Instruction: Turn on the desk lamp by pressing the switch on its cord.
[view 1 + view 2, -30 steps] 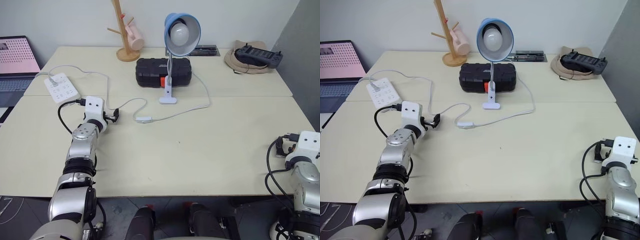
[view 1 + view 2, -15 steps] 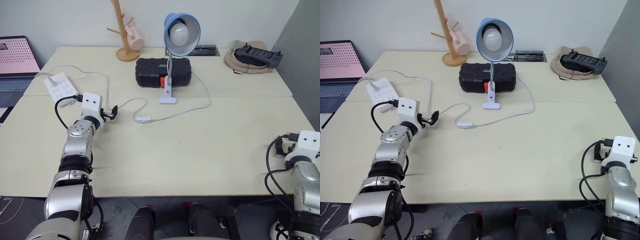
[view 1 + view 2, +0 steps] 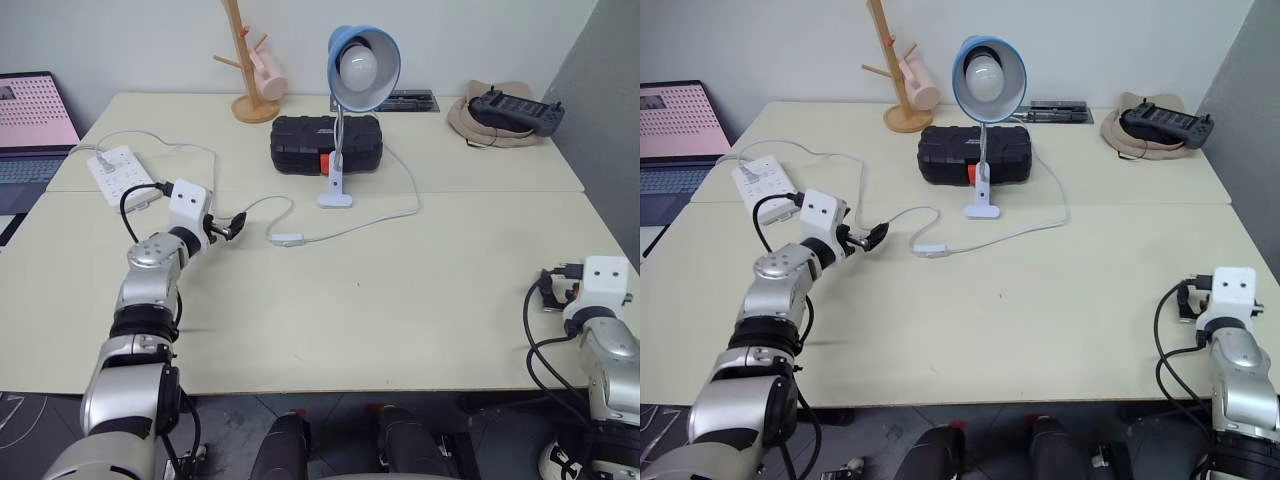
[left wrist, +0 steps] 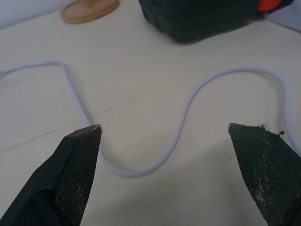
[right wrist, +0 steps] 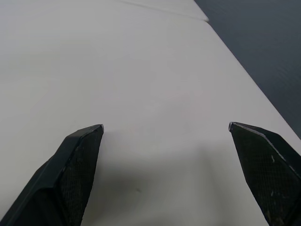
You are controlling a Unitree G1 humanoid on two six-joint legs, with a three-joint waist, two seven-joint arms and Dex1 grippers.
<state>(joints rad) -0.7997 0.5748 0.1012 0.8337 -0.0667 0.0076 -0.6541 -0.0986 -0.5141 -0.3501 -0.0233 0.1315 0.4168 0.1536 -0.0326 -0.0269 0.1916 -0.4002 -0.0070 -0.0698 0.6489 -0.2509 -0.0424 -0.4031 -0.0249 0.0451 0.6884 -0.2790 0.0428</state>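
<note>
The desk lamp (image 3: 363, 65), with a blue shade and a white bulb, stands on its small white base at the middle of the table. Its white cord (image 3: 380, 218) runs from the base in a loop to the switch (image 3: 288, 239), a small white box lying on the table. My left gripper (image 3: 236, 225) hovers a little left of the switch, pointing towards the back of the table, fingers open. In the left wrist view a curve of cord (image 4: 186, 106) lies on the table between the open fingers (image 4: 80, 160). My right gripper (image 5: 165, 127) is open over bare table near the right front edge.
A black case (image 3: 326, 143) lies behind the lamp's base. A wooden mug tree (image 3: 243, 60) with a pink mug stands at the back left. A white power strip (image 3: 118, 170) and a laptop (image 3: 35, 120) are at the far left. A cap with a controller (image 3: 505, 112) sits at the back right.
My left gripper has risen a little and swung right, now pointing towards the back of the table. My right hand has shifted slightly inward.
</note>
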